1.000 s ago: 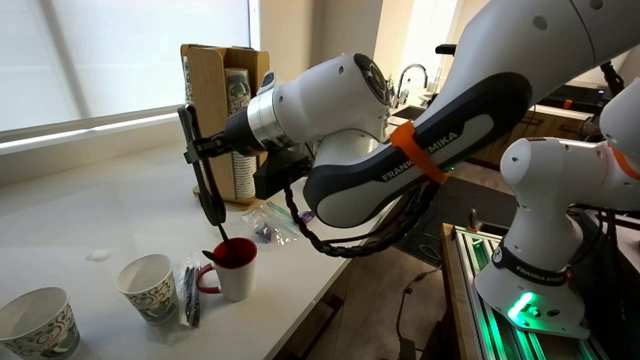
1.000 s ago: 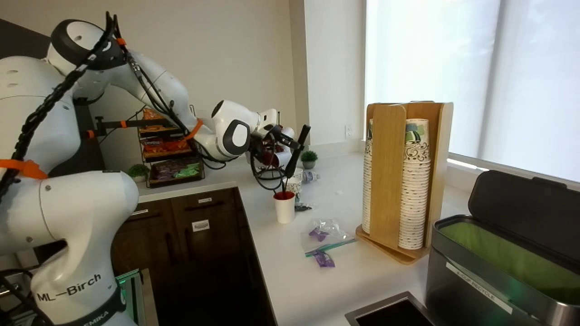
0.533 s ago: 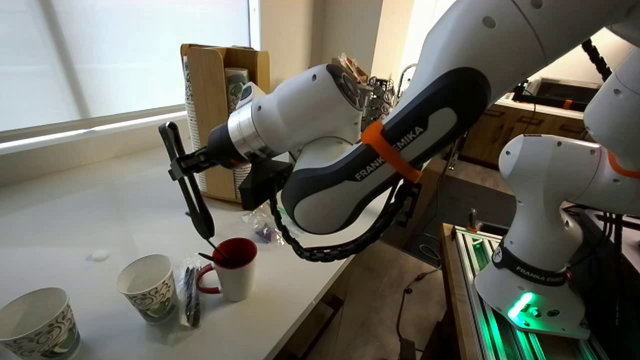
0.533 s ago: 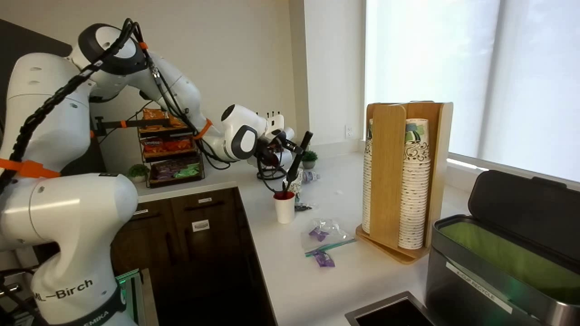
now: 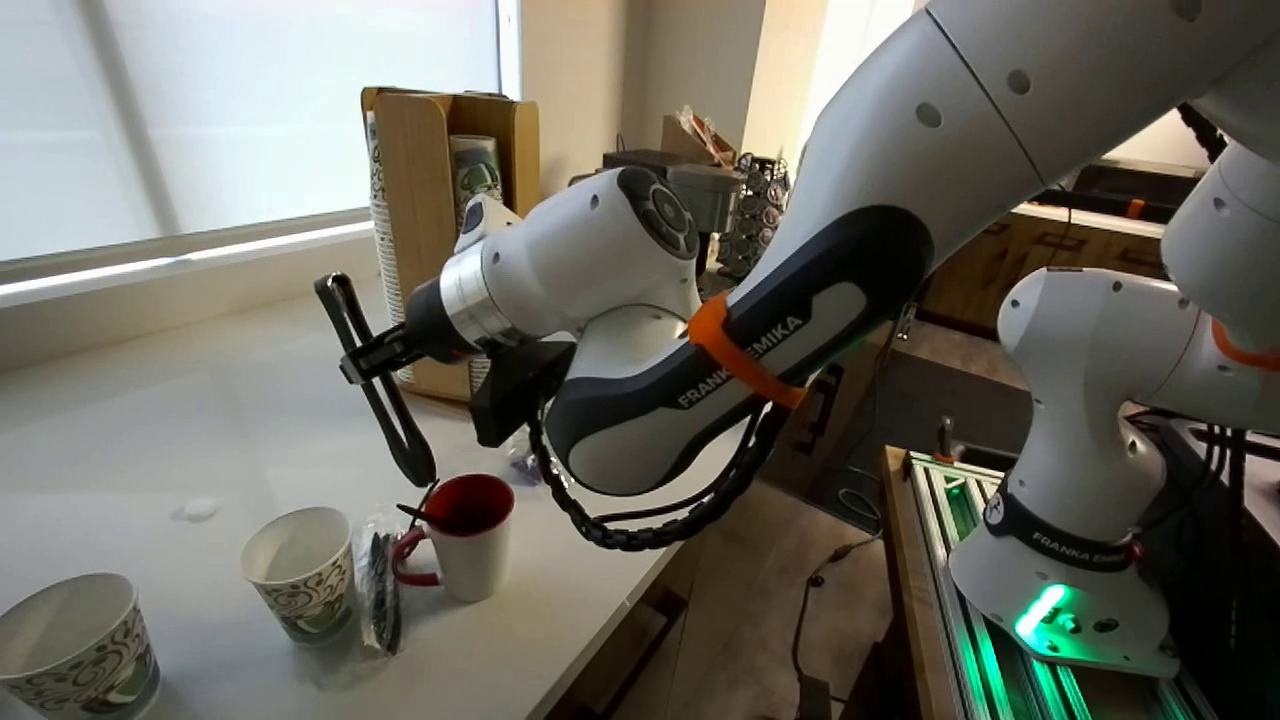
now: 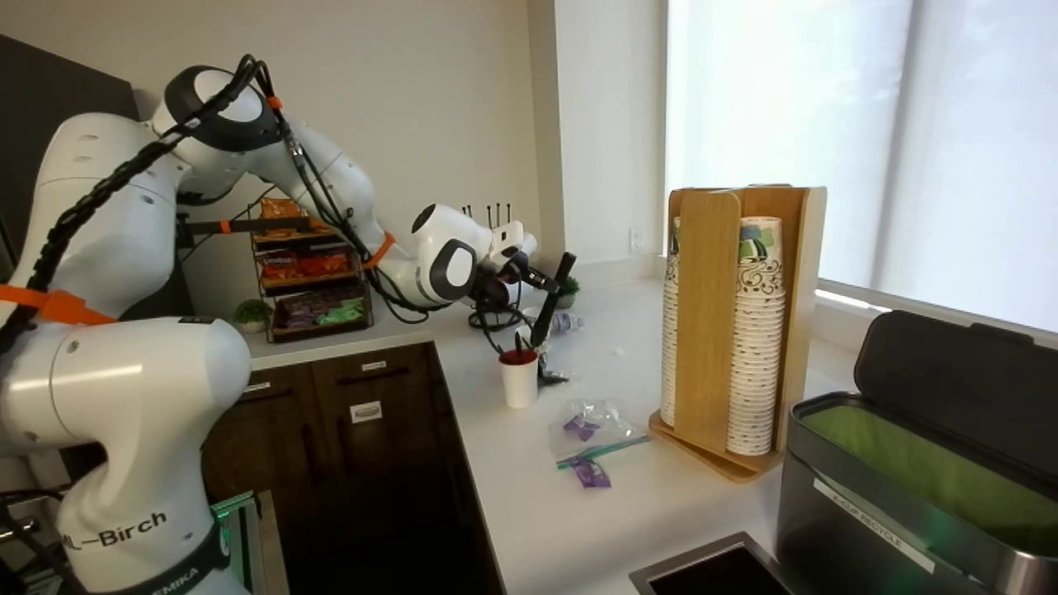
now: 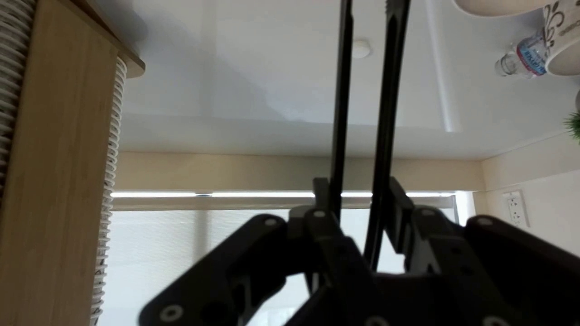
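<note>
My gripper point(image 5: 372, 358) is shut on black tongs point(image 5: 395, 425) and holds them tilted, tips down. The gripper point(image 6: 545, 283) and tongs point(image 6: 543, 322) also show in an exterior view. In the wrist view the tongs' two arms point(image 7: 389, 90) stand a little apart between the fingers point(image 7: 358, 194). The tong tips are just above the handle side of a white mug with a red inside point(image 5: 478, 568). A thin dark stick point(image 5: 426, 499) shows at the tips; whether they grip it is unclear. Another dark utensil point(image 5: 414, 513) leans out of the mug. The mug point(image 6: 520, 387) stands upright.
Patterned paper cups point(image 5: 308, 590) point(image 5: 85, 655) and a clear bag of black utensils point(image 5: 381, 590) stand beside the mug. A wooden cup holder point(image 6: 707, 330), a zip bag point(image 6: 599, 421), a bin point(image 6: 876, 504) and a bottle point(image 7: 528, 56) are also on the counter.
The gripper and tongs have moved down and away from the cup holder. The tong tips went from above the mug's opening to its handle side. The nearer paper cup has shifted slightly.
</note>
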Robot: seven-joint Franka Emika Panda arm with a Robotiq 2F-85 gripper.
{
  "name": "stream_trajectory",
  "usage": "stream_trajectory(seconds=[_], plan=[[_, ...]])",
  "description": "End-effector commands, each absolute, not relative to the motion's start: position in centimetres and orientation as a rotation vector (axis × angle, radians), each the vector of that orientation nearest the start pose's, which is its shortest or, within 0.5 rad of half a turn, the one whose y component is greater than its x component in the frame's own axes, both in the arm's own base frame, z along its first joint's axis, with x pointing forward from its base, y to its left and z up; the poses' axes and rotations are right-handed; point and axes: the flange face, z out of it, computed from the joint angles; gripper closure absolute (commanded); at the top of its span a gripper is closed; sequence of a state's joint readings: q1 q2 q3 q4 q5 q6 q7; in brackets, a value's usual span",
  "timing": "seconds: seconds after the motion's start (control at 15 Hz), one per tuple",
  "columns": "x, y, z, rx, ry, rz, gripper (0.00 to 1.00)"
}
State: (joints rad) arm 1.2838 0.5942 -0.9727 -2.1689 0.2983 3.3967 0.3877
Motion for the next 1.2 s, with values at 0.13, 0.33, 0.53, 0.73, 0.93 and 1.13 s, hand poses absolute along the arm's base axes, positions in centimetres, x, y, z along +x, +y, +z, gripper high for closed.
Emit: stream_trajectory(seconds=[0.13, 0.33, 0.53, 0.73, 0.93, 1.13], plan=[[57.0, 21.3, 33.6, -2.797, 0.079, -1.520, 0.92], [56.4, 21.1, 33.9, -2.784, 0.090, -1.551, 0.92], [55.7, 21.0, 34.1, -2.775, 0.079, -1.567, 0.92], [54.5, 21.4, 33.5, -2.769, 0.052, -1.575, 0.92], [53.6, 22.1, 32.7, -2.772, 0.018, -1.575, 0.92], [52.6, 22.1, 32.4, -2.759, 0.037, -1.591, 0.92]])
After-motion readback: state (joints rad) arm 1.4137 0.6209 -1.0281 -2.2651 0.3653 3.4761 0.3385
